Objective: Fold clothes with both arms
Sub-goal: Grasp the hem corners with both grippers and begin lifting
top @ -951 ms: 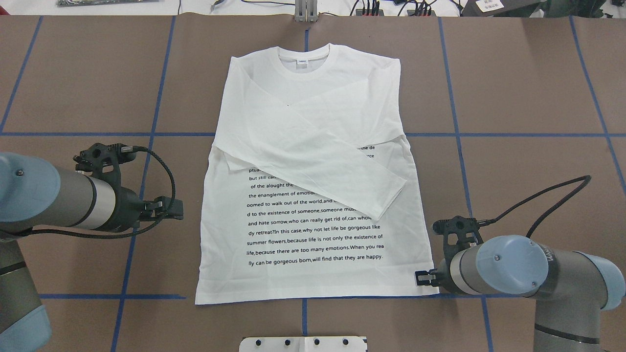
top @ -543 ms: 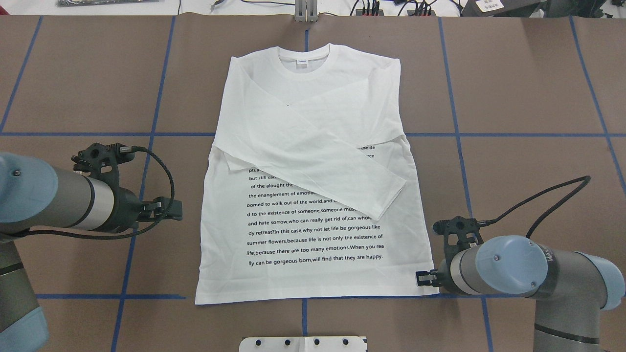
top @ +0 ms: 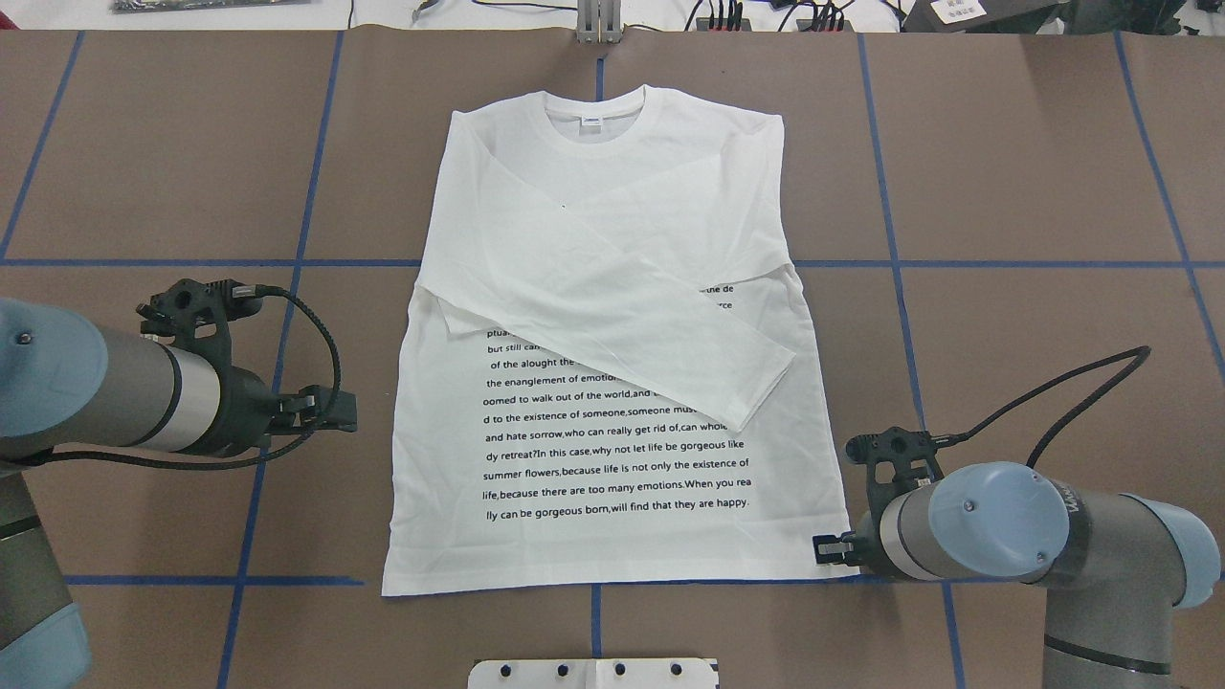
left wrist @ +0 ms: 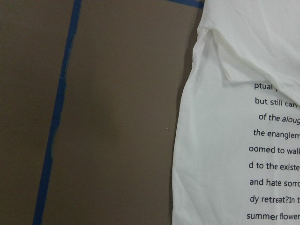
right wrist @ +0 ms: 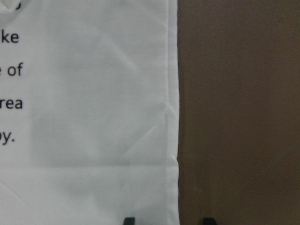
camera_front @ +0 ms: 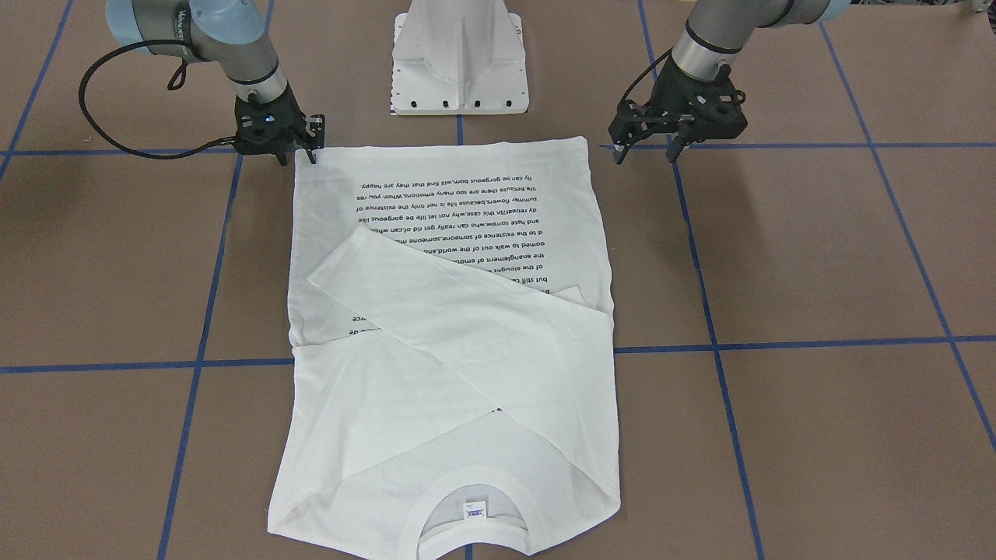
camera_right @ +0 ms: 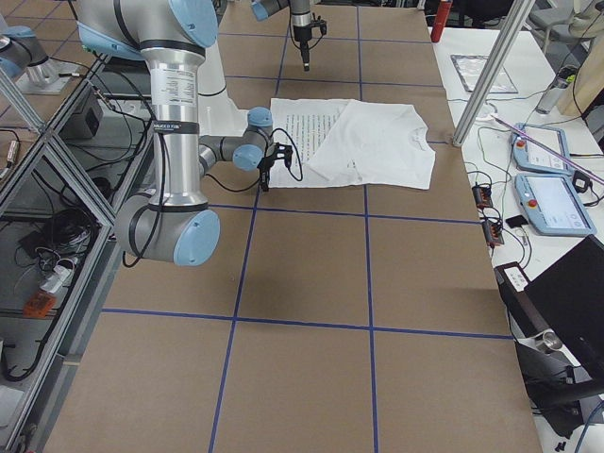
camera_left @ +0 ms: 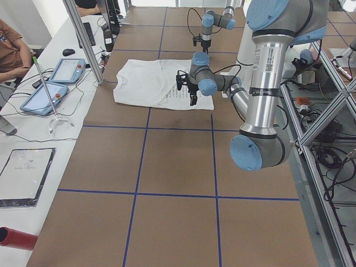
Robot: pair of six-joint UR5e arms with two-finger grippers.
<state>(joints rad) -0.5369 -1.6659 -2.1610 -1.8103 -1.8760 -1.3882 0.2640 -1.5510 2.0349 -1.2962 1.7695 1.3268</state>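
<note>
The white long-sleeved T-shirt [top: 612, 239] lies flat on the brown table, collar at the far side, both sleeves folded across the chest and partly covering the black text. It also shows in the front-facing view [camera_front: 451, 350]. My left gripper [top: 335, 413] is open and empty, above bare table just left of the shirt's left edge; the front-facing view [camera_front: 644, 154] shows its fingers spread. My right gripper [top: 829, 549] is open at the shirt's near right hem corner. In the right wrist view its fingertips [right wrist: 129, 220] stand either side of the shirt's side edge [right wrist: 174, 117].
The white pedestal base [top: 593, 673] stands at the near middle edge of the table. Blue tape lines [top: 306, 220] form a grid on the brown cover. In the exterior left view, tablets [camera_left: 55, 78] and a seated operator are beyond the table's far side.
My right gripper has shifted slightly toward the near edge at the shirt's corner. My left arm has barely moved. The shirt has not moved.
</note>
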